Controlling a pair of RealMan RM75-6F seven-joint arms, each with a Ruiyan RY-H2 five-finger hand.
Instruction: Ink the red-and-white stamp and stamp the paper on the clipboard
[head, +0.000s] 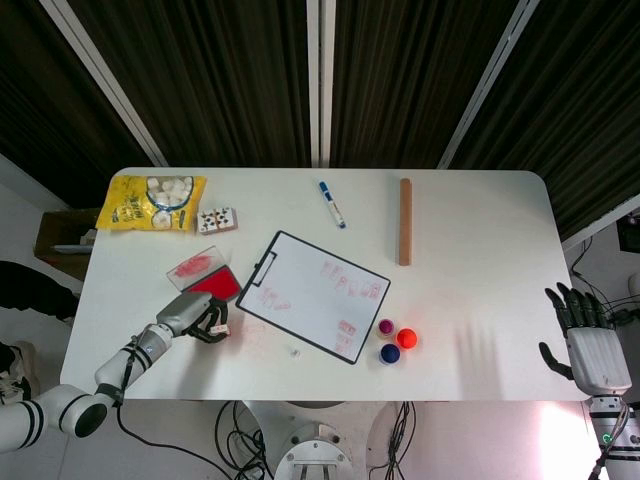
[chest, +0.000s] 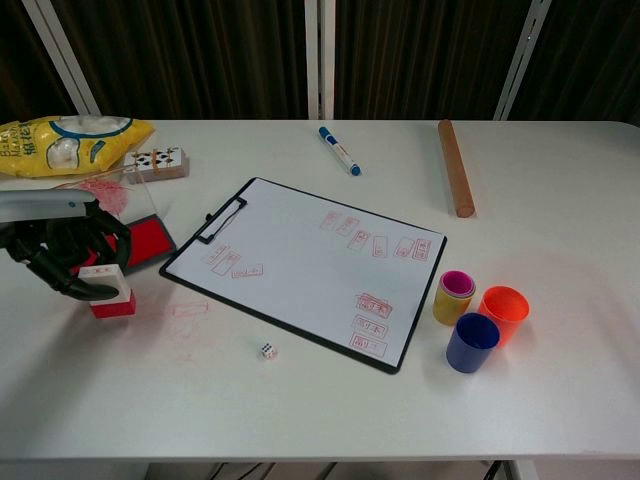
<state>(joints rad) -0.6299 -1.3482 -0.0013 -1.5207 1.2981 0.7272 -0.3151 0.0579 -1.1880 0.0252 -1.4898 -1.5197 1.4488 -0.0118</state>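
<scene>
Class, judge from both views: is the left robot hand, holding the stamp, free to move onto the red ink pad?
Probably yes. The left robot hand holds the stamp right beside the open ink pad, with nothing between them.
</scene>
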